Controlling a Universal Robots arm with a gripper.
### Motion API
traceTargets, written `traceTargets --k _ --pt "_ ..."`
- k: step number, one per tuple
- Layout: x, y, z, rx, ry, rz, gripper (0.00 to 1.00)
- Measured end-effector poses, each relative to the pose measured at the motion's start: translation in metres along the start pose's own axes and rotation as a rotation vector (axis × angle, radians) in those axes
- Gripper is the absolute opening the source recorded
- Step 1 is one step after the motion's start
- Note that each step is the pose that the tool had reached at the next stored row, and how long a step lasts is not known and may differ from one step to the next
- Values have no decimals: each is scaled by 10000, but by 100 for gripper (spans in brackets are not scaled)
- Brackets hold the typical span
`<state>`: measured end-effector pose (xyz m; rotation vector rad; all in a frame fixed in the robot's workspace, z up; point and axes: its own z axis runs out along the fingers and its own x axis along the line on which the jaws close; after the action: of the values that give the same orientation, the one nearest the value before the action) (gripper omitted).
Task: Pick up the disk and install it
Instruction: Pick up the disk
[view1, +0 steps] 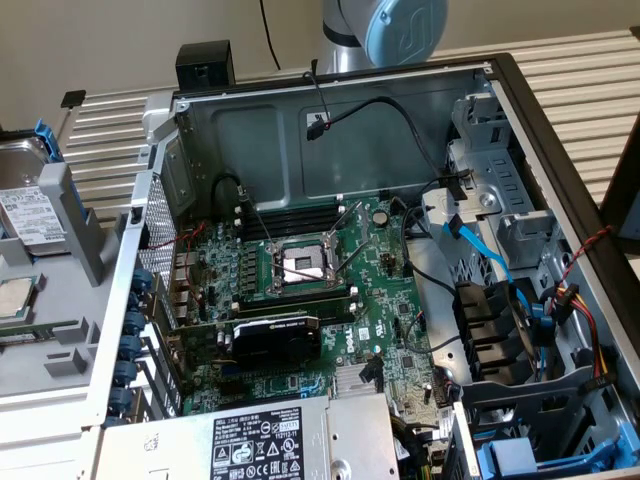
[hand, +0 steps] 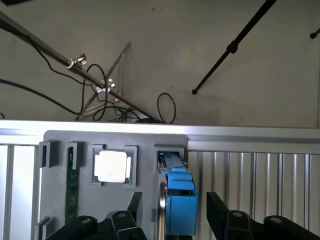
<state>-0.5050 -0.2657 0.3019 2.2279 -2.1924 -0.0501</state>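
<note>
The disk (view1: 24, 200), a silver drive with a white label in a blue carrier, stands in a slot of the grey parts holder (view1: 70, 330) at the exterior view's left, outside the computer case. In the wrist view the disk (hand: 179, 200) is seen edge-on, its blue carrier uppermost. My gripper (hand: 175, 206) is open and straddles it. One dark finger (hand: 134, 204) stands on each side, the other finger (hand: 216, 205) a little nearer the carrier. Small gaps show between both fingers and the disk, so nothing is held.
A square processor chip (hand: 113, 166) and a green memory stick (hand: 73, 186) sit in neighbouring slots of the holder. The open case (view1: 560, 150) holds the motherboard (view1: 300, 270), a power supply (view1: 270, 440), loose cables and a blue drive bay (view1: 530, 455) at the near right.
</note>
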Motion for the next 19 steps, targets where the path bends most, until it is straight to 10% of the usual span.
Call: traceTargets --k 5,8,11,19 --pt "14 -13 33 -62 -294 -3 62" --pt "22 -17 47 -224 -395 -3 62" --pt "28 -27 71 -388 -434 1 62" --pt "28 -32 119 -417 -443 2 62"
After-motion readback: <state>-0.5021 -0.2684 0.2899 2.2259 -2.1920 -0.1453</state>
